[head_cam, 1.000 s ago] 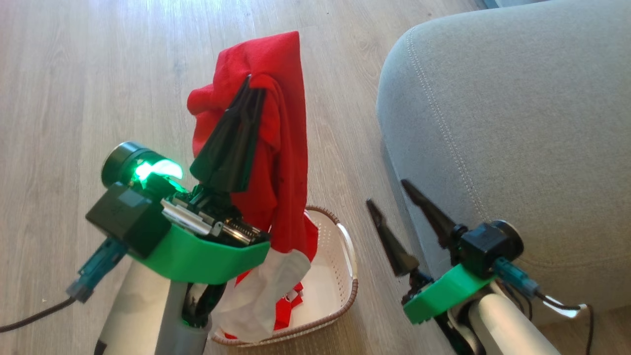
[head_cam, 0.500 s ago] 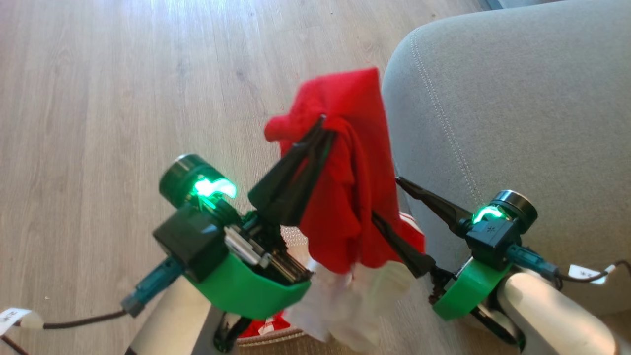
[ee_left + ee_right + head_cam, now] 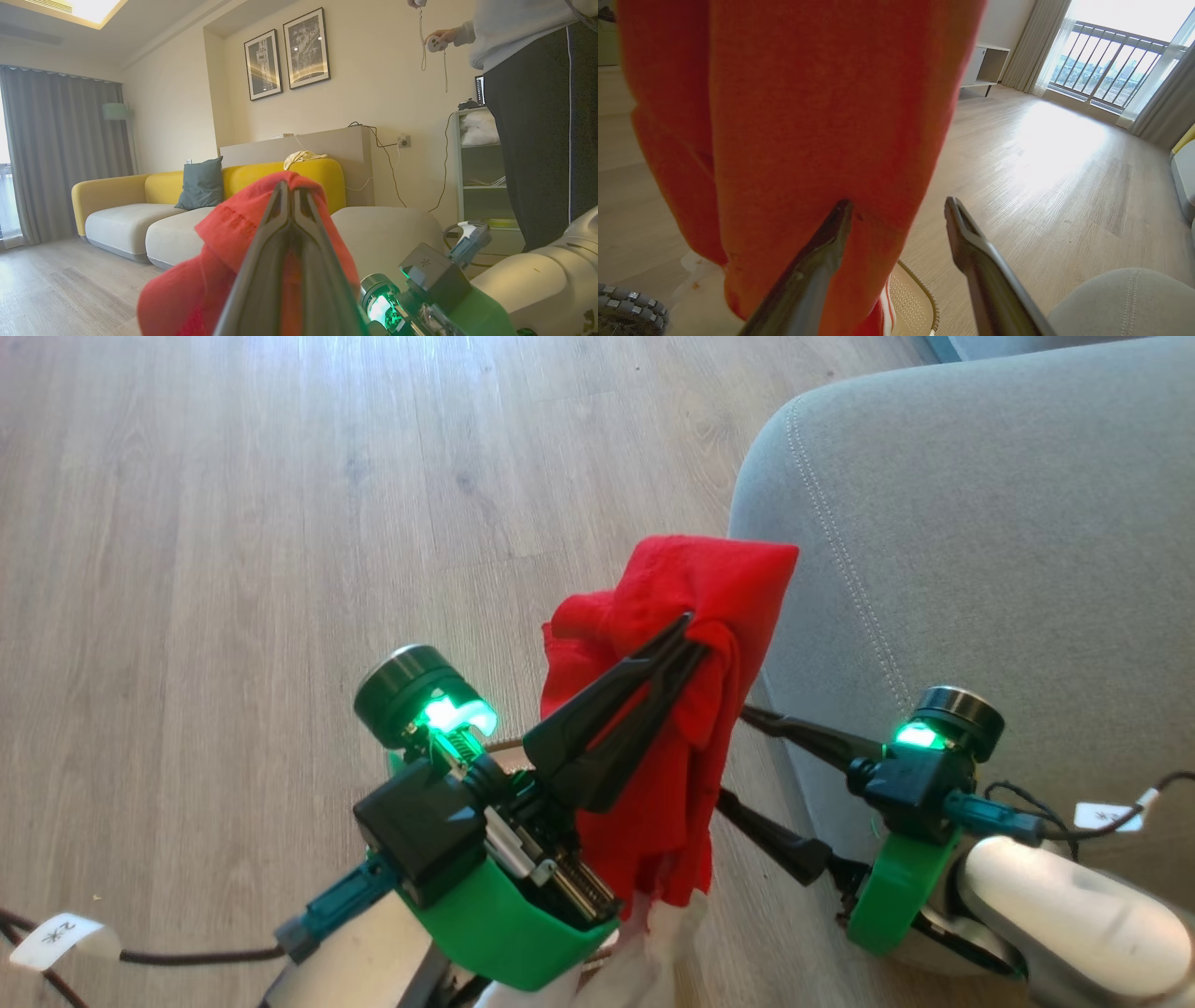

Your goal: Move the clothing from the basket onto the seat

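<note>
My left gripper (image 3: 695, 633) is shut on a red piece of clothing (image 3: 738, 579), which hangs from its tips with a white cuff (image 3: 658, 943) at the bottom. The garment dangles just left of the grey seat (image 3: 980, 523), clear of its corner edge. My right gripper (image 3: 733, 753) stands open beside the seat's side, its lower finger behind the hanging cloth. In the right wrist view the clothing (image 3: 784, 116) hangs before the open right gripper (image 3: 897, 203), above the basket (image 3: 931, 303). In the left wrist view the shut left gripper (image 3: 292, 186) pinches red clothing (image 3: 224, 252).
Wooden floor (image 3: 233, 523) spreads to the left. A person (image 3: 537, 116) holding controllers stands at the right of the left wrist view, near a shelf (image 3: 476, 163). A yellow sofa (image 3: 140, 196) lines the far wall. Cables trail from both wrists.
The camera has barely shifted. My left gripper has carried the clothing right, from above the basket toward the seat's edge. The right gripper stays open, with the cloth now against it.
</note>
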